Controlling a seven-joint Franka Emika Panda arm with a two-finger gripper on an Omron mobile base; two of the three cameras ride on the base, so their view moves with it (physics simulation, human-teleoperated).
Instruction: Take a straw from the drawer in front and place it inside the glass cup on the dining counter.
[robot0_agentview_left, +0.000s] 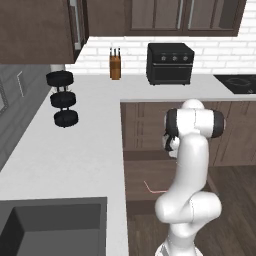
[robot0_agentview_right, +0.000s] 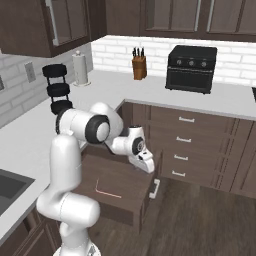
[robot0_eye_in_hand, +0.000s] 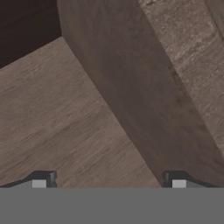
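My gripper (robot0_eye_in_hand: 109, 183), jaws spread wide and empty, hangs over the open drawer (robot0_agentview_right: 125, 197), near its front wall. The straw (robot0_agentview_right: 107, 192) lies flat on the drawer floor, toward the left side, apart from the gripper. The drawer's silver handle (robot0_agentview_right: 155, 188) faces the wooden floor. On the surface (robot0_agentview_left: 75, 150) behind stand a knife block (robot0_agentview_left: 115, 66) and a black oven (robot0_agentview_left: 170, 63).

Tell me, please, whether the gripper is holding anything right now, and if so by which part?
Nothing is held. The gripper is open over the drawer, and the straw lies loose on the drawer's floor.
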